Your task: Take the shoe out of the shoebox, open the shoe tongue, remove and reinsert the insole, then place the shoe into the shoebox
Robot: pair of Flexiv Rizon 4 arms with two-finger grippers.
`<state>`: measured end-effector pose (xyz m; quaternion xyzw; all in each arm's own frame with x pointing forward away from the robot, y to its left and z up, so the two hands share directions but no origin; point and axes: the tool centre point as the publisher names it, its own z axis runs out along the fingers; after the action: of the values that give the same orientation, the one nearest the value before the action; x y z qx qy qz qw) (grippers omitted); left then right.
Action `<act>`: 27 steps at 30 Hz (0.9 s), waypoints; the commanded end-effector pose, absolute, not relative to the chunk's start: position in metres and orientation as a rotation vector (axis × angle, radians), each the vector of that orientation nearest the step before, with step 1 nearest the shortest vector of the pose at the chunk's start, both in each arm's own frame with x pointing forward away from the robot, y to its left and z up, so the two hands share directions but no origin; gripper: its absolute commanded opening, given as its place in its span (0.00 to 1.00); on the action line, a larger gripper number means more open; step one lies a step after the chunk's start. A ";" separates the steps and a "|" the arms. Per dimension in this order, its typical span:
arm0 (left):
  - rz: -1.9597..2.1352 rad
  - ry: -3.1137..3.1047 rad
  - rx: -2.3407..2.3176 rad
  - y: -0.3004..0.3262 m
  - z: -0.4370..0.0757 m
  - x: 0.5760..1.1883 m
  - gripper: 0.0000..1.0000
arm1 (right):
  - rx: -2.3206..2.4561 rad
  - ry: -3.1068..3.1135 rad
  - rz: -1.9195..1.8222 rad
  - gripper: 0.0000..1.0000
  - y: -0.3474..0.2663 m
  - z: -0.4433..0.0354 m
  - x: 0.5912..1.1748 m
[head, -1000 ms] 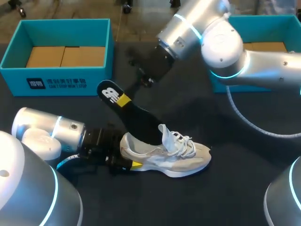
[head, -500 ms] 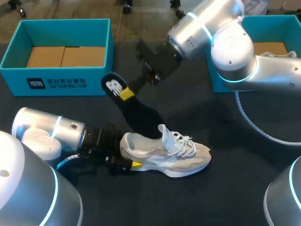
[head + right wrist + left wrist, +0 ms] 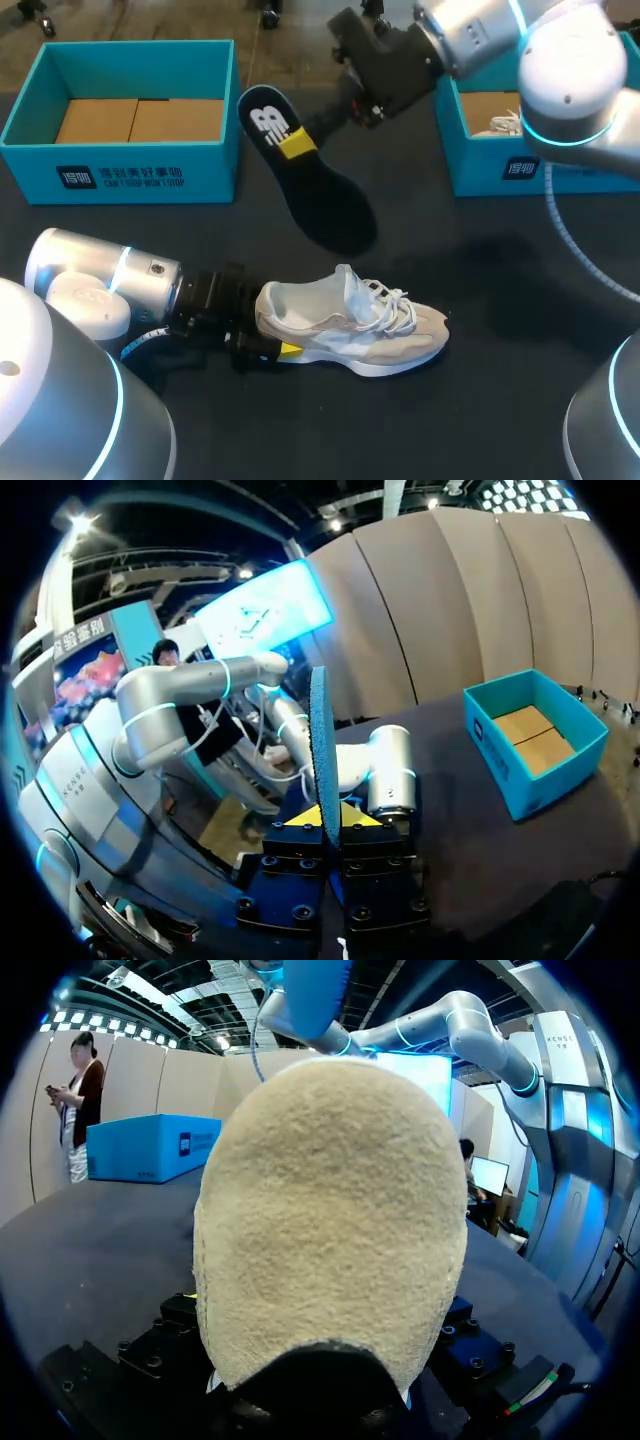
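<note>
While L end effector (image 3: 268, 325) clamps shoe (image 3: 385, 332) heel, R end effector (image 3: 300, 142) pinches insole (image 3: 328, 205) aloft

- A robot test station, whether lab or show stand: silver left arm (image 3: 100, 275) and right arm (image 3: 565, 70) flank a dark table (image 3: 500, 300).
- Teal left shoebox (image 3: 200, 175) and right shoebox (image 3: 480, 170) stand there.

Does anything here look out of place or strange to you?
Only the black insole: it hangs in the air, pinched by the right gripper, out of the shoe, which the left gripper holds by its heel.
</note>
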<state>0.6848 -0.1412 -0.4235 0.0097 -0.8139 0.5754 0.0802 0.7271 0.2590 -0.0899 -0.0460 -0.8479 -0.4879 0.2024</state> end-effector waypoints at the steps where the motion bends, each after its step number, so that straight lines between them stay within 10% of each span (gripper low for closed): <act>1: 1.720 -2.435 0.030 -0.142 -0.426 0.687 0.00 | -0.135 -2.371 -1.367 0.00 0.257 -0.090 0.724; 27: 1.720 -2.435 0.030 -0.142 -0.426 0.687 0.00 | 0.039 -2.328 -1.826 0.00 0.196 -0.013 0.679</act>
<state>0.6848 -0.1411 -0.4235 0.0097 -0.8139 0.5754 0.0802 0.6877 0.1997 -0.0104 0.0202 -0.7877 -0.6076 0.0999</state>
